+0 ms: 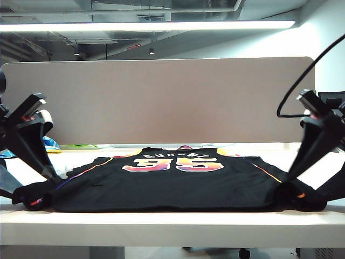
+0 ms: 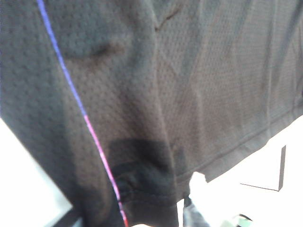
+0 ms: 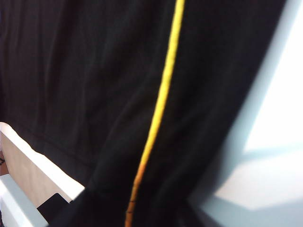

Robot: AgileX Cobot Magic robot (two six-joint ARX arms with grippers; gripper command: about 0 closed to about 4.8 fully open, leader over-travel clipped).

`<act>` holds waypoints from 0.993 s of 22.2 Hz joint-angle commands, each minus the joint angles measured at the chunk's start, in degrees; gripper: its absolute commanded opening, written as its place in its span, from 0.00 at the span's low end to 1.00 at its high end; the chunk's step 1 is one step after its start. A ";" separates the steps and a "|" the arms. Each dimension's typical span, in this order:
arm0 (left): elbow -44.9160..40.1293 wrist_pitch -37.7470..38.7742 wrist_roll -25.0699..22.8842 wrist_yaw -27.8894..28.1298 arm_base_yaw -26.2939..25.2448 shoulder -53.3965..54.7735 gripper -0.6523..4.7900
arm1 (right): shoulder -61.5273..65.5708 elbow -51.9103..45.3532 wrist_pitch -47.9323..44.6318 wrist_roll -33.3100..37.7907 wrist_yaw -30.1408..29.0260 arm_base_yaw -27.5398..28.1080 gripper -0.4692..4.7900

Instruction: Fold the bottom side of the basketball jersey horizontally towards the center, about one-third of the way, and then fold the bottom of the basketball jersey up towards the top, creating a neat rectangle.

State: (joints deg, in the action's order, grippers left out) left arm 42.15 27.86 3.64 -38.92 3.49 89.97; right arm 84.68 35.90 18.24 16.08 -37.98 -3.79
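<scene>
Exterior view: the basketball jersey [image 1: 178,181] is spread flat on the table [image 1: 161,224], number side up, hem toward the front edge.
Left gripper [image 1: 47,190]: lowered at the jersey's near left corner; whether anything is pinched cannot be told.
Right gripper [image 1: 297,189]: lowered at the near right corner; grip likewise hidden.
Risk: a corner could be missed or dropped if only one layer is pinched, leaving a skewed fold.

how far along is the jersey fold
Early. The basketball jersey lies flat on the table, number 35 facing up, no fold made yet. In hand: the left pincer and right pincer are down at its two near corners, fabric filling both wrist views; whether they grip is unclear. Both folds remain.
</scene>
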 commanded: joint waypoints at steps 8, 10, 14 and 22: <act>-1.31 13.31 -0.17 5.84 0.02 -10.91 0.11 | -16.76 -0.74 16.94 -3.13 3.52 -0.39 0.09; -1.31 18.91 -0.22 5.73 0.37 -18.69 0.11 | -25.07 -0.74 22.05 -2.71 3.41 -0.39 0.09; -1.31 26.58 0.81 5.90 1.09 -34.84 0.11 | -41.53 -0.70 31.19 0.46 3.30 -0.39 0.09; -0.72 -5.51 15.28 6.29 0.90 -35.10 0.11 | -38.51 -0.59 -0.44 12.33 8.94 0.20 0.09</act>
State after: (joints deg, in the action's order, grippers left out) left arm 40.77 28.51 17.04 -32.95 4.45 52.90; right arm 43.35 35.14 25.47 27.18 -29.78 -3.90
